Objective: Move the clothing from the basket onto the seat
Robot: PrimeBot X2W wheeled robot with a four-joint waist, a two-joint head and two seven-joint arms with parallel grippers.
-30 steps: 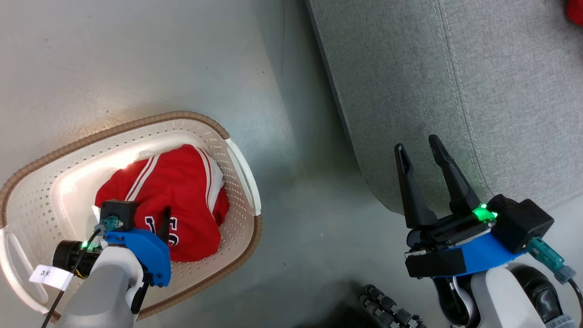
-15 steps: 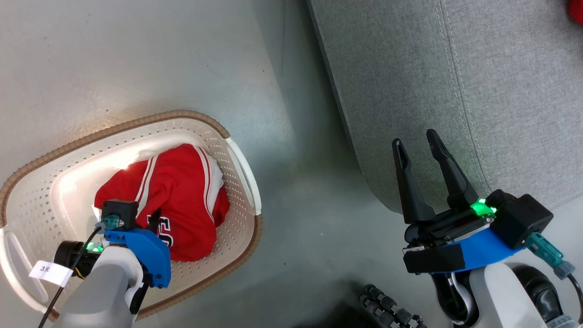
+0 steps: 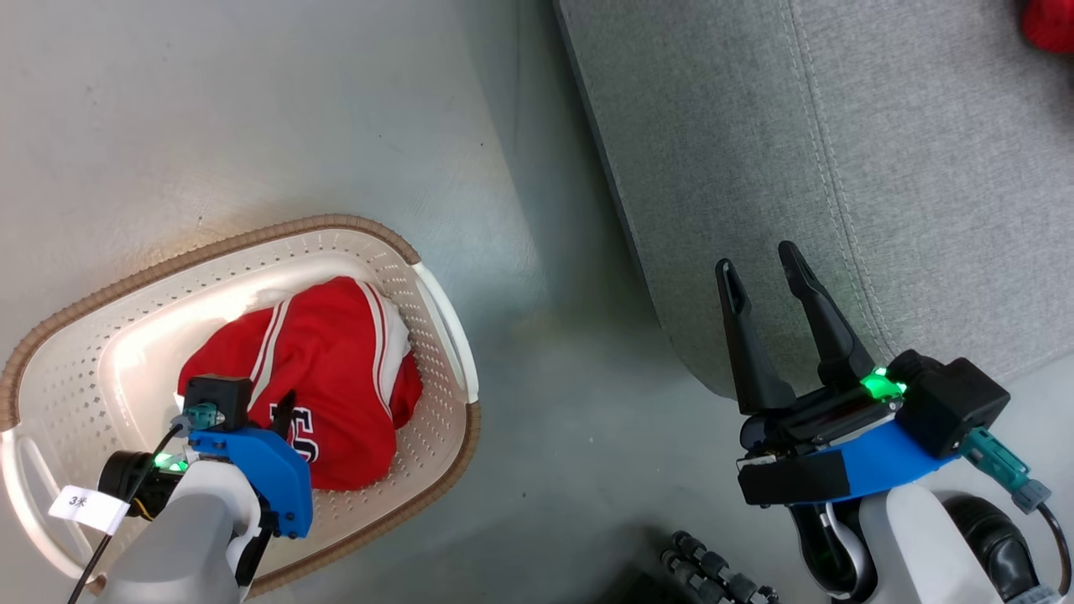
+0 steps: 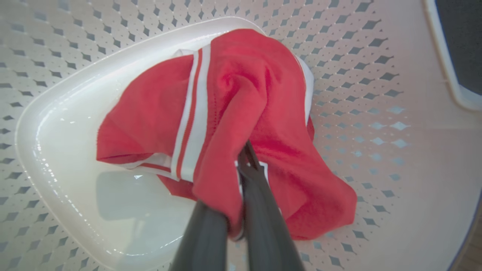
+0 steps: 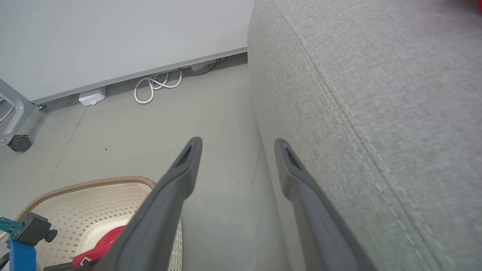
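Observation:
The clothing, a red jersey [image 3: 336, 352] with white trim and dark lettering, lies bunched in the cream perforated basket [image 3: 80, 369] on the floor. My left gripper [image 3: 285, 408] reaches down into the basket and is shut on a fold of the jersey [image 4: 244, 82]. In the left wrist view the left gripper [image 4: 241, 160] pinches red cloth, which drapes over one finger. My right gripper [image 3: 757, 257] hangs open and empty at the rounded front edge of the grey seat [image 3: 839, 168]. A second red piece of clothing [image 3: 1049, 21] lies on the seat at the far top right.
Grey floor separates the basket [image 5: 94, 199] and the seat [image 5: 376, 113]. Along the wall lie white cables [image 5: 154, 84], a small white box [image 5: 92, 96] and a caster wheel [image 5: 19, 143]. A black ribbed hose [image 3: 713, 570] lies by my base.
My left gripper has closed on the jersey, and the cloth has bunched up around its fingers. The right gripper stays open and has drifted slightly; the whole view shifted a little.

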